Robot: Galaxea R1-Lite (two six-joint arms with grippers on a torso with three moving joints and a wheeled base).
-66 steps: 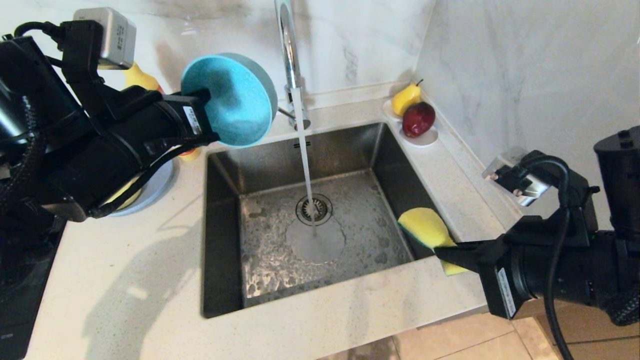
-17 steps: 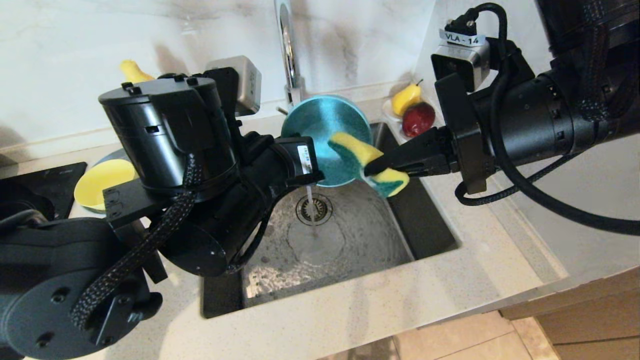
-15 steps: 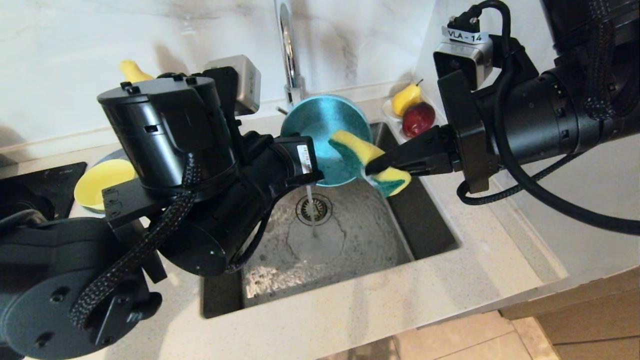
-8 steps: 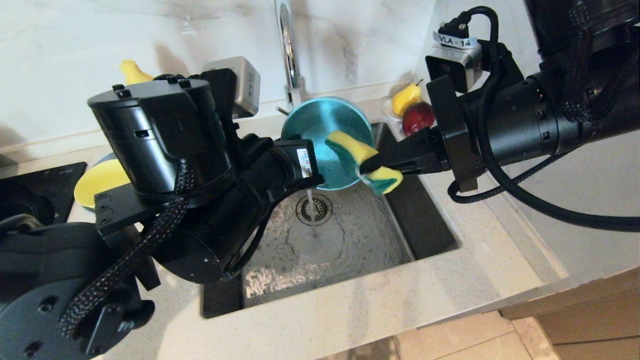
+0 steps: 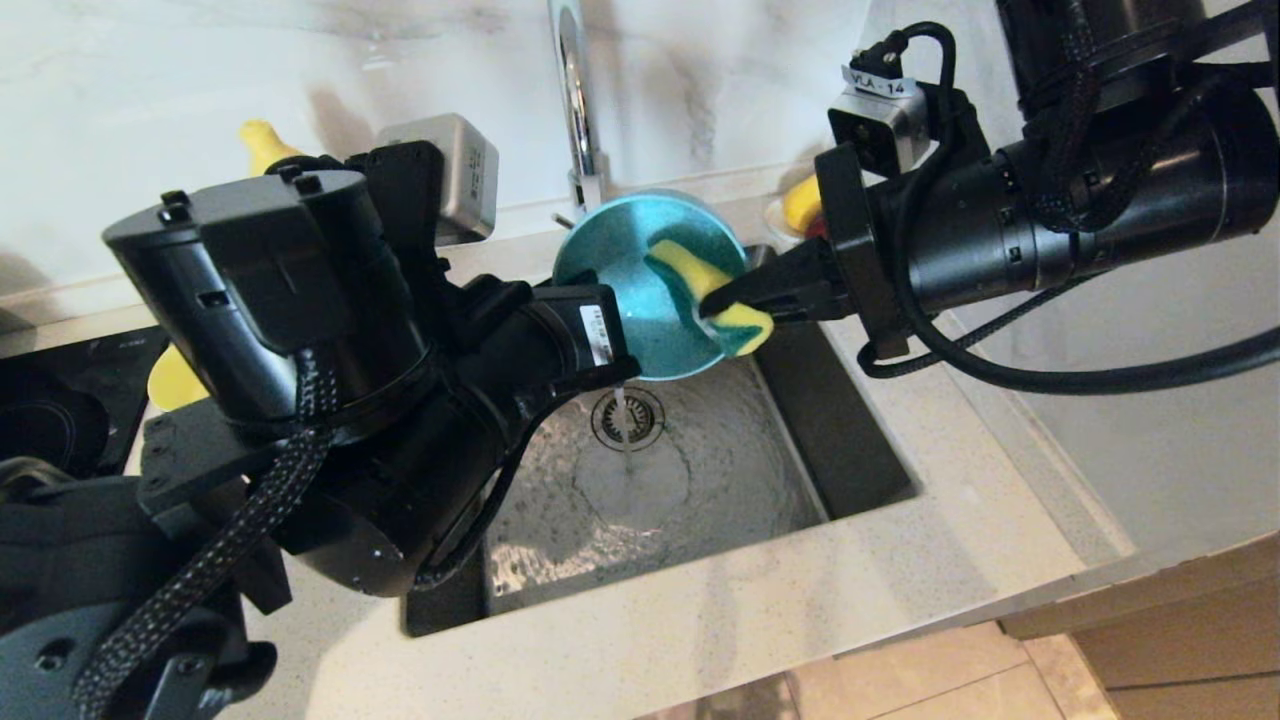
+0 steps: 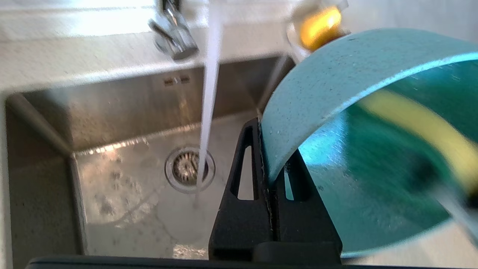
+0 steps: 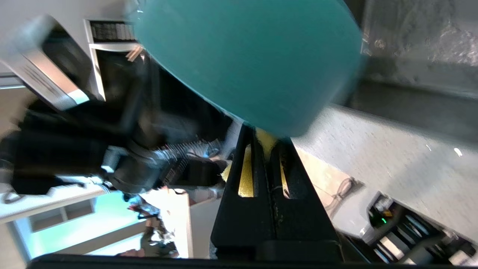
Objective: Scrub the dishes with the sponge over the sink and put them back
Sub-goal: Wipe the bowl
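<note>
Over the sink (image 5: 700, 480) my left gripper (image 5: 622, 348) is shut on the rim of the teal-blue bowl (image 5: 620, 280), which is tipped on its side with its mouth facing me. My right gripper (image 5: 722, 305) is shut on the yellow and green sponge (image 5: 712, 292), and the sponge presses into the bowl's inside. The left wrist view shows the bowl (image 6: 336, 86) pinched at the gripper (image 6: 267, 149), with the sponge (image 6: 422, 123) blurred inside. In the right wrist view the sponge (image 7: 246, 175) sits between the shut fingers under the bowl (image 7: 242, 56). A pale yellow bowl (image 5: 172, 382) peeks out behind my left arm.
Water runs from the chrome faucet (image 5: 573, 100) past the bowl to the drain (image 5: 627, 418). A yellow pear (image 5: 800, 203) lies at the sink's back right corner. A yellow bottle cap (image 5: 258, 140) shows at the back left, and a black cooktop (image 5: 60, 400) at the far left.
My right gripper has carried the sponge left and a little up, deeper into the bowl. My left arm has shifted to the right; the bowl stays over the sink.
</note>
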